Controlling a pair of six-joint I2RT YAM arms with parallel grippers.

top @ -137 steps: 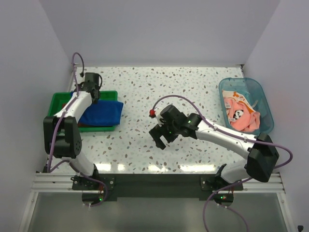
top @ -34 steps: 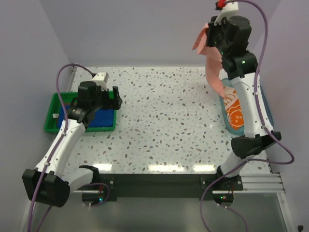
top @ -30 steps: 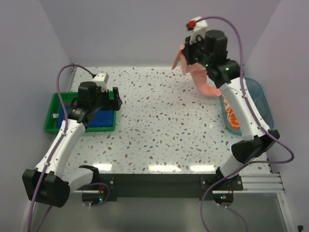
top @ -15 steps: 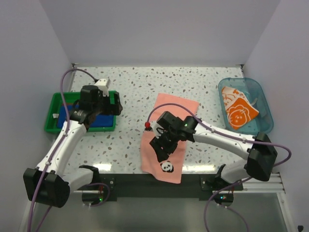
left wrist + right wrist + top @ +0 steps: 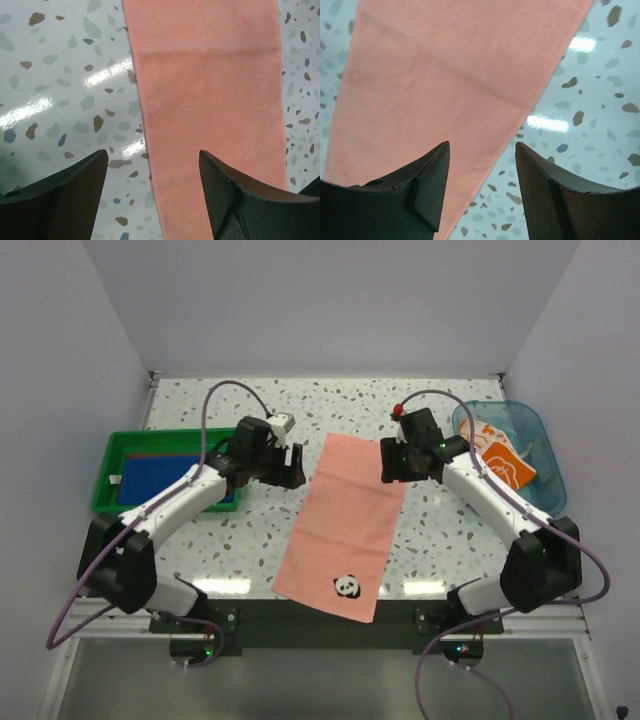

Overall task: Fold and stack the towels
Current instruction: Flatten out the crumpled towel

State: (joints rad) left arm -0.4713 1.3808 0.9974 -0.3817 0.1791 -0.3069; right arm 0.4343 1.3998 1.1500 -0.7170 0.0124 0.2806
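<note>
The green tray [image 5: 110, 465] at the left holds a folded blue towel [image 5: 165, 468]. It is well apart from the action and at little risk.

The left gripper [image 5: 288, 464] hangs well above the table by the left edge of the pink towel [image 5: 345, 515]. In the wrist view its fingers [image 5: 80, 190] stand apart, straddling the towel's long edge and holding nothing. If they come down and close there, one tip on cloth and one on bare table, they may only bunch the hem or miss it.

The towel lies flat and slanted in the middle of the table. Its panda end [image 5: 347, 586] seems to reach the near edge, so a pull toward the bases could slide it off.

The right gripper [image 5: 392, 462] sits at the far-right corner, also spread and empty, across the opposite edge [image 5: 481, 145]. If the two pinch at different depths, the fold is likely to come out skewed.

The clear blue tub [image 5: 545, 430] at the right holds the orange towel [image 5: 500, 462].

Half a second earlier the left gripper hovered by the tray; it has since reached across to the towel. The pink towel now lies longer and smoother. The right gripper, then over the towel's middle, has moved to the far corner. The orange towel looks unchanged.
</note>
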